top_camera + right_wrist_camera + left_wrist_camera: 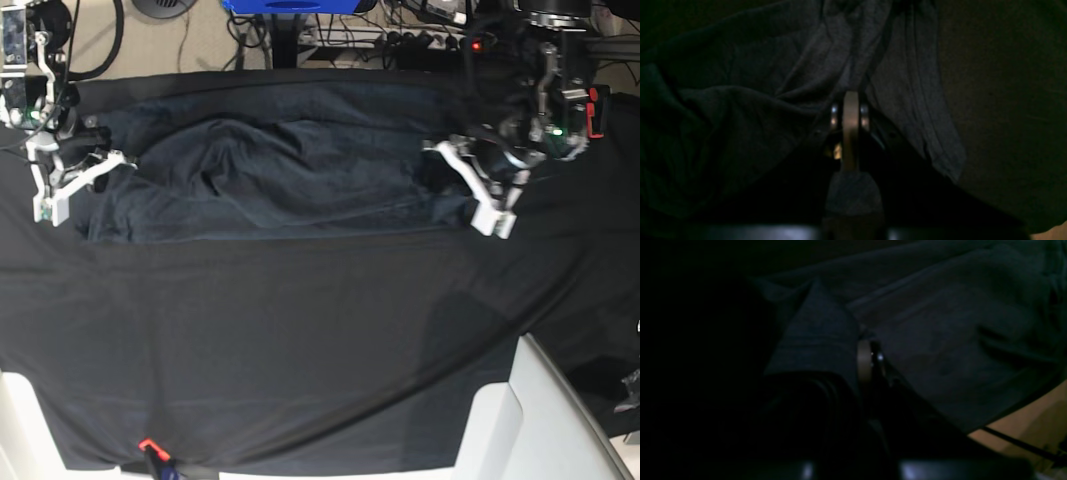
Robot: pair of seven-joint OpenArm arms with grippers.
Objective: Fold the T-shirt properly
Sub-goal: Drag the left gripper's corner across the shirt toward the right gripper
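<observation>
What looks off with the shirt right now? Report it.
The T-shirt is not lying flat: its middle is rumpled into diagonal ridges and folds across the black table cloth. Both the left gripper and the right gripper are clamped on its two ends. No damage or spill is visible.

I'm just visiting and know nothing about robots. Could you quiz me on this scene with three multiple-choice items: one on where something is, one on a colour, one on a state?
1. Where does the T-shirt lie on the black table cloth?
A. far half
B. near edge
C. hanging off the side

2. What colour is the T-shirt?
A. white
B. dark slate-grey
C. red

3. What are the fingers of the two grippers doing?
A. both spread wide above the cloth
B. one holds a cup
C. both shut on the T-shirt

Answers: 1 A, the base view shows it spread between the arms at the far side. 2 B, slightly bluer than the cloth. 3 C, left gripper and right gripper each pinch fabric.
</observation>
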